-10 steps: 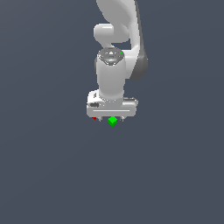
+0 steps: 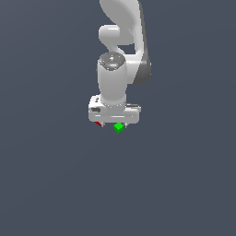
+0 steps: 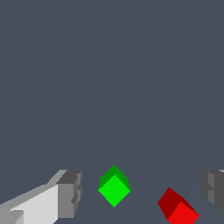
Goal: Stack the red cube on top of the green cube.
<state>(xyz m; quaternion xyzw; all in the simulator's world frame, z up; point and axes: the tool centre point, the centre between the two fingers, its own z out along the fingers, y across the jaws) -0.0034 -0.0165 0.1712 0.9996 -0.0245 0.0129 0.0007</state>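
With jaws spread and empty above both cubes, the gripper (image 3: 140, 192) is approaching and must next centre on the red cube (image 3: 177, 209), not the green cube (image 3: 114, 189).

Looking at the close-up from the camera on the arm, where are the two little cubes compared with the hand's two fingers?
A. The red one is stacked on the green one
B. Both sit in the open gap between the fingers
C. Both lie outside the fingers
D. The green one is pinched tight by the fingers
B: the green cube and the red cube lie apart, side by side, between the fingers of the open hand, neither touched.
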